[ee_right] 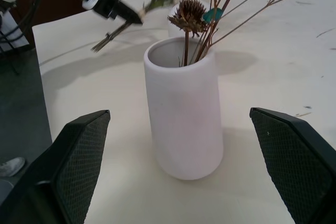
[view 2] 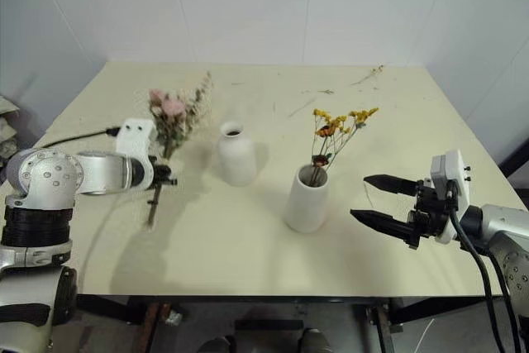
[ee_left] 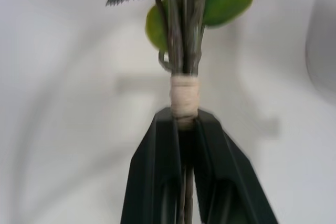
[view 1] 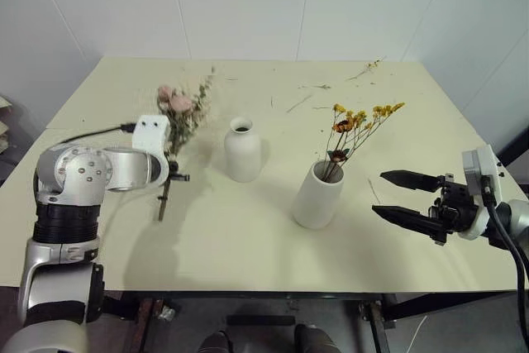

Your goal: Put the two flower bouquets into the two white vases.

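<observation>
My left gripper (view 1: 175, 176) is shut on the tied brown stem of the pink rose bouquet (view 1: 182, 107), just below its pale wrapping (ee_left: 185, 95). The bouquet is held a little above the table, left of the bottle-shaped white vase (view 1: 243, 150), whose narrow neck is empty. The thin yellow-orange spray (view 1: 360, 121) stands in the wide cylinder vase (view 1: 317, 196) at the middle of the table. My right gripper (view 1: 402, 196) is open and level, right of the cylinder vase (ee_right: 184, 124) and apart from it.
Loose twig scraps (view 1: 364, 69) lie near the table's far edge, and another scrap (view 1: 299, 103) lies behind the vases. A black cable (view 1: 91, 132) runs across the table's left side. A white wall stands behind the cream table (view 1: 248, 245).
</observation>
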Action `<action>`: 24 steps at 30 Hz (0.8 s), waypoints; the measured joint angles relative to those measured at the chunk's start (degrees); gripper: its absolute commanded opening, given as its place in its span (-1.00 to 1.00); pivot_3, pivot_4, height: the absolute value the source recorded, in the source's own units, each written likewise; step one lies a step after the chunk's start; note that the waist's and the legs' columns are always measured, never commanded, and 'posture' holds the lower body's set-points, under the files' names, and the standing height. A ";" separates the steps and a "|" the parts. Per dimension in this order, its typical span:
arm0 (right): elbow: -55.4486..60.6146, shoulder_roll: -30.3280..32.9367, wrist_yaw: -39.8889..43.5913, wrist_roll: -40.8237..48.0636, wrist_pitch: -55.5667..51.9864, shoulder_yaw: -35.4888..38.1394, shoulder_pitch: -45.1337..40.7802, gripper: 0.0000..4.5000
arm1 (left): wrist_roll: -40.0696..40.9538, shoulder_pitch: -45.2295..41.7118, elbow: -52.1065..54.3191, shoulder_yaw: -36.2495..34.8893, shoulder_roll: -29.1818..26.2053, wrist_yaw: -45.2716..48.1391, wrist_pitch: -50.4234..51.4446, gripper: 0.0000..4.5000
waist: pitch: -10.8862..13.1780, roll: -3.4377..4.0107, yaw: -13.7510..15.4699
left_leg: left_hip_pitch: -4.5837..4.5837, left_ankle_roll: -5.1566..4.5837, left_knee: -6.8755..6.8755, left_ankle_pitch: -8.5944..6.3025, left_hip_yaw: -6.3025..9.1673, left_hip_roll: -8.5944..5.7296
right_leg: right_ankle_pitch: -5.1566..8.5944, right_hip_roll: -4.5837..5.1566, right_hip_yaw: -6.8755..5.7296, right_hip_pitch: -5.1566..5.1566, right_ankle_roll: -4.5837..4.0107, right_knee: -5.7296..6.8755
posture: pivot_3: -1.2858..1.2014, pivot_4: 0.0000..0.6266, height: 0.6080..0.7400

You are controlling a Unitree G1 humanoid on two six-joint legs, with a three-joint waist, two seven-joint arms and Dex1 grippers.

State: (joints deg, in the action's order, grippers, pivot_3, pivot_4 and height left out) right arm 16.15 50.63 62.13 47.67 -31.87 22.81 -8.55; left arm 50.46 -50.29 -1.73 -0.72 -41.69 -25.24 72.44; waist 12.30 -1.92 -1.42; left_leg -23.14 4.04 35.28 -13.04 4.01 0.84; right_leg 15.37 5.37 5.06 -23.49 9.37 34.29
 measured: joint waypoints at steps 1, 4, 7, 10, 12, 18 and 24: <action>0.73 -0.44 -0.70 0.01 0.47 0.56 0.28 1.00 | -4.80 -0.25 -0.88 1.12 0.53 2.87 -6.45 -0.97 | 0.00 0.00 0.04 | -0.03 0.00 -0.01 0.00 0.00 0.00 | -0.01 0.00 0.00 0.00 -0.02 -0.08 | 0.03 -0.52 1.00; 2.90 -1.20 -2.07 0.10 0.60 1.26 0.93 1.00 | -11.93 -2.43 -3.80 1.73 2.52 8.85 -15.92 -0.97 | 0.00 0.00 0.13 | -0.11 -0.01 -0.01 -0.01 -0.01 0.00 | -0.05 0.01 -0.01 0.03 -0.01 -0.23 | 0.03 -0.52 1.00; 5.39 -1.95 -4.03 0.72 0.51 2.58 1.56 1.00 | -15.17 -4.52 -8.12 0.62 6.12 15.47 -23.92 -0.97 | 0.00 0.00 0.36 | -0.14 -0.04 -0.02 -0.03 -0.01 0.00 | -0.12 0.01 -0.01 0.04 0.12 -0.29 | 0.03 -0.52 1.00; 9.75 -2.34 -7.75 2.70 -0.67 3.67 2.24 1.00 | -16.82 -7.40 -15.99 -1.80 11.57 27.70 -38.94 -0.97 | 0.01 -0.01 1.17 | -0.16 -0.05 -0.05 -0.03 -0.02 0.01 | -0.12 0.00 -0.02 0.02 0.12 -0.35 | 0.03 -0.52 1.00; 13.10 -2.34 -11.53 4.57 -2.34 4.24 2.26 1.00 | -17.62 -9.53 -20.49 -3.63 14.68 37.72 -51.19 -0.97 | 0.00 0.00 1.24 | -0.16 -0.05 -0.07 -0.06 -0.07 0.01 | -0.12 0.01 -0.01 0.02 0.12 -0.42 | 0.03 -0.52 1.00; 22.73 -0.64 -26.80 12.66 -10.01 4.94 0.96 1.00 | -19.36 -17.83 -34.18 -6.52 16.90 56.49 -66.37 -0.97 | 0.00 0.00 1.31 | -0.15 -0.15 -0.08 -0.12 -0.09 0.03 | -0.12 0.02 -0.01 0.02 0.13 -0.40 | 0.03 -0.52 1.00; 30.87 2.20 -46.83 24.58 -15.68 2.12 -3.45 1.00 | -20.18 -24.08 -49.19 -7.95 18.75 74.66 -72.78 -0.97 | 0.01 -0.01 1.32 | -0.19 -0.20 -0.06 -0.14 -0.08 0.03 | -0.12 0.02 -0.01 0.03 0.13 -0.44 | 0.03 -0.52 1.00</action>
State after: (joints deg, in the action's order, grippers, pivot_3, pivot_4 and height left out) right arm 47.02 52.83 15.30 72.25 -47.55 24.93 -12.01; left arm 30.29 -74.36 -50.92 -8.67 -22.94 49.42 -0.34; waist 12.31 -1.93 -0.10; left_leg -23.33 3.84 35.22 -13.18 3.93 0.87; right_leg 15.25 5.39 5.05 -23.45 9.49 33.85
